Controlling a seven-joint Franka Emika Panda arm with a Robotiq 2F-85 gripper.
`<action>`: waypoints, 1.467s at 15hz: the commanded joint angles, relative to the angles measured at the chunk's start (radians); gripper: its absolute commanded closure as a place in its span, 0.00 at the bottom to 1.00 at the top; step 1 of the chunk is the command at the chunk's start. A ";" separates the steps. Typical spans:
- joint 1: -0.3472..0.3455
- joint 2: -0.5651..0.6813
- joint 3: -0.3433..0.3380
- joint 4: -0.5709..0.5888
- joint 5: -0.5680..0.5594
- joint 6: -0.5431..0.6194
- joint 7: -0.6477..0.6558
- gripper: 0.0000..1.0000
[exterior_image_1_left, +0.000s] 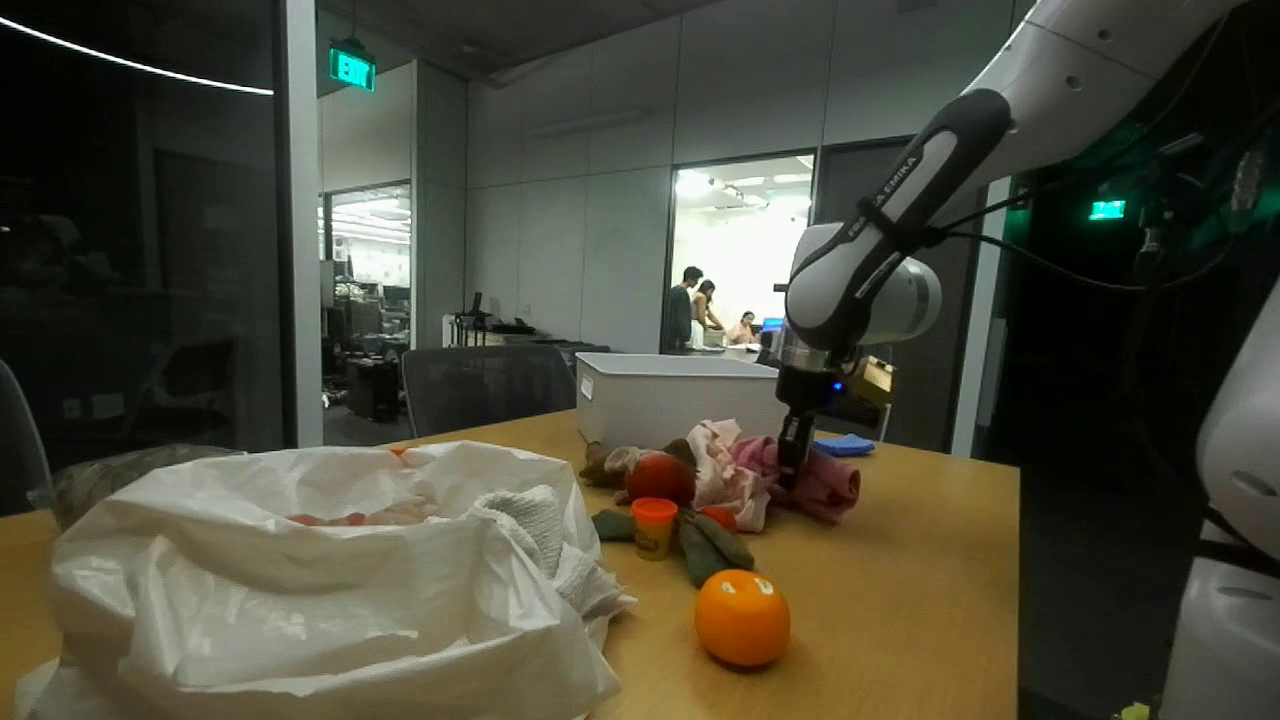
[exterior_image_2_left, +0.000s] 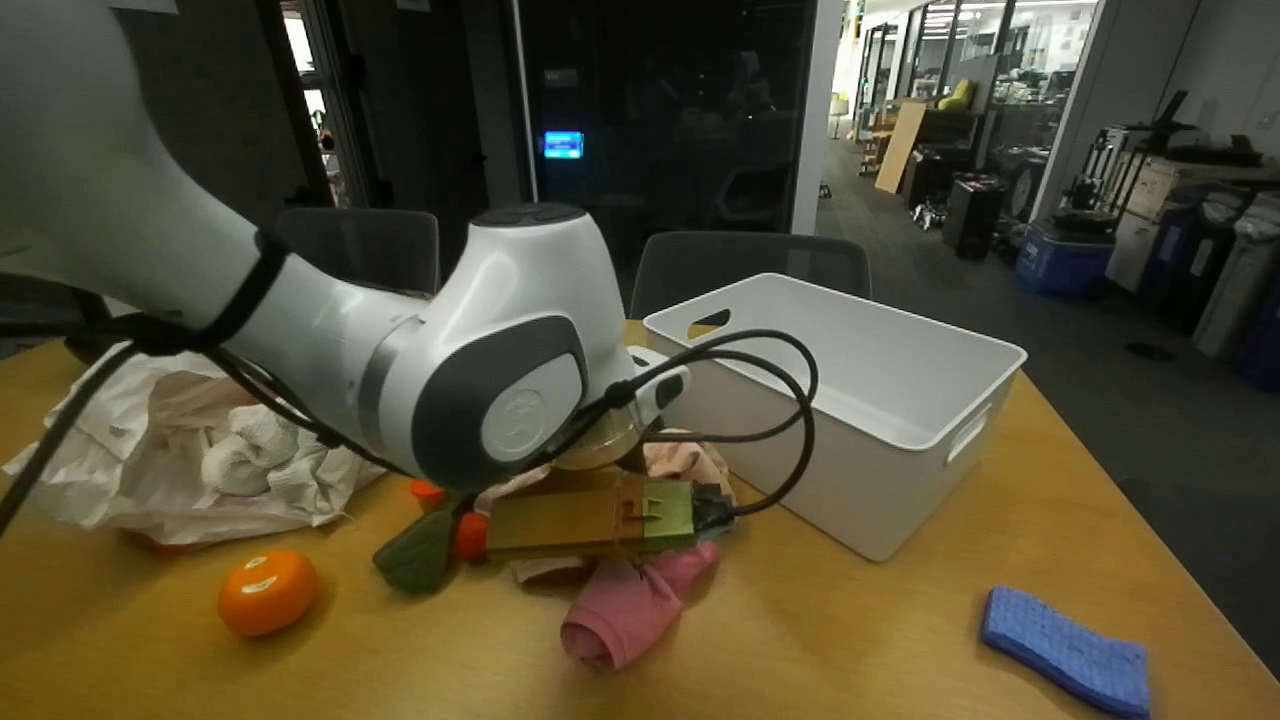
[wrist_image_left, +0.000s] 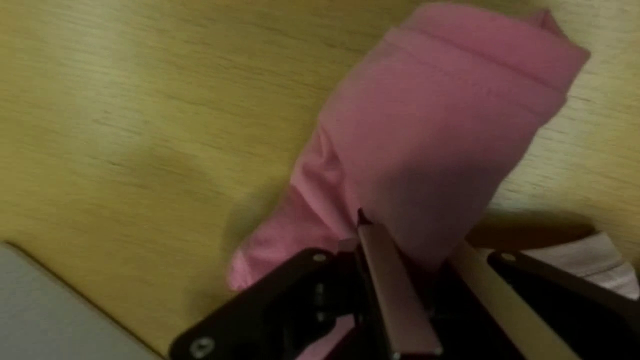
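One desk (exterior_image_2_left: 850, 640) bears the lot. One white bin (exterior_image_2_left: 862, 492) shows its inside in an exterior view; the wrist view catches only its edge. One white bag (exterior_image_1_left: 330, 620) stands well apart from the bin. One pink cloth (wrist_image_left: 440, 115) lies near the bin, a fold of it pinched between the jaws, with one pale pink cloth (exterior_image_1_left: 725, 472) against it. A stretch of desk leads from there to one blue cloth (exterior_image_2_left: 1065, 650) near the desk's edge. Smaller are one orange (exterior_image_1_left: 742, 618), one red ball (exterior_image_1_left: 660, 480) and one lidded tub (exterior_image_1_left: 654, 535).
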 joint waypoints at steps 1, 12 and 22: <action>-0.007 -0.177 0.028 -0.092 -0.081 0.037 0.055 0.94; 0.165 -0.488 0.034 -0.140 -0.006 0.097 0.050 0.94; 0.441 -0.666 0.061 -0.139 0.051 -0.222 -0.080 0.93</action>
